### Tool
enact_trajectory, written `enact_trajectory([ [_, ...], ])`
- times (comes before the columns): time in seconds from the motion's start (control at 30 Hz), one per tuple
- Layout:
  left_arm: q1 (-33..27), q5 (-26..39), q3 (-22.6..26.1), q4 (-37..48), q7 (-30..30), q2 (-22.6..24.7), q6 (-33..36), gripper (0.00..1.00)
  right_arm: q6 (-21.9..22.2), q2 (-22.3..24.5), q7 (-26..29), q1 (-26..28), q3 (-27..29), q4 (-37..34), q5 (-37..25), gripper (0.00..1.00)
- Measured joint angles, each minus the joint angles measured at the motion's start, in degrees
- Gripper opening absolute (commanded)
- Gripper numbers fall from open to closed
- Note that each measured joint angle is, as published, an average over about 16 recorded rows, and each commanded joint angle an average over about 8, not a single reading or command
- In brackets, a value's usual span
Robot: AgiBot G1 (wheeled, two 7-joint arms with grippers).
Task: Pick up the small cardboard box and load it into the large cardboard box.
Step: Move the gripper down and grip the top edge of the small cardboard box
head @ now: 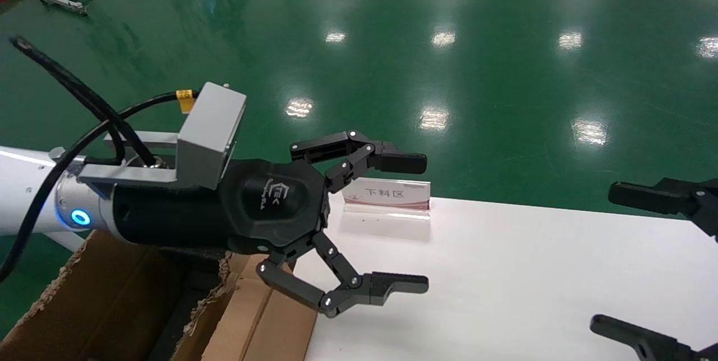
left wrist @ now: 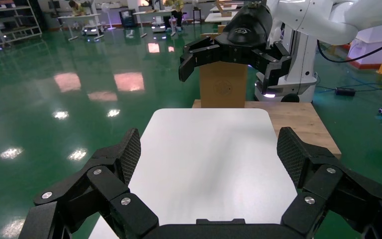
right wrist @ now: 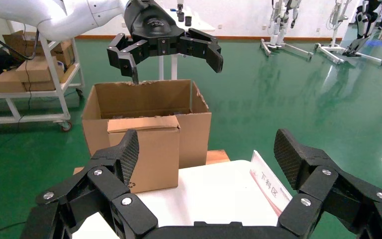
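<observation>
The small cardboard box stands upright at the left end of the white table, recycling symbol near its lower corner; in the head view it shows below my left gripper. The large cardboard box, with a ragged rim, stands just behind it off the table's end, and also shows in the head view. My left gripper is open and empty, hovering above the small box and the table's left end. My right gripper is open and empty over the table's right end, facing both boxes.
A clear sign stand with red-and-white card stands at the table's far edge. Green floor surrounds the table. A wooden platform and another brown box lie beyond the right end. A shelf cart with cartons stands far left.
</observation>
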Motion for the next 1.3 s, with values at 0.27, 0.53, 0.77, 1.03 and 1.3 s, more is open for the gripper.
enact_trajectory([
  [0.27,-0.3,1.7,0.5,-0.5,-1.2,-0.6,-0.2,1.00,0.0,0.0,0.0,0.0,0.0,0.0,0.0,1.00],
  [0.53,-5.3,12.3,4.0,-4.1,-9.1,-2.6,0.2,1.00,0.0,0.0,0.0,0.0,0.0,0.0,0.0,1.00],
  [0.77,-14.9,26.7,10.9,-8.1,-19.6,-3.3,2.3,1.00,0.0,0.0,0.0,0.0,0.0,0.0,0.0,1.00],
  [1.03,-27.9,39.5,21.8,-10.2,-30.4,-1.1,6.1,1.00,0.0,0.0,0.0,0.0,0.0,0.0,0.0,1.00],
  [1.3,-39.4,47.1,32.7,-10.9,-41.7,2.3,9.6,1.00,0.0,0.0,0.0,0.0,0.0,0.0,0.0,1.00],
])
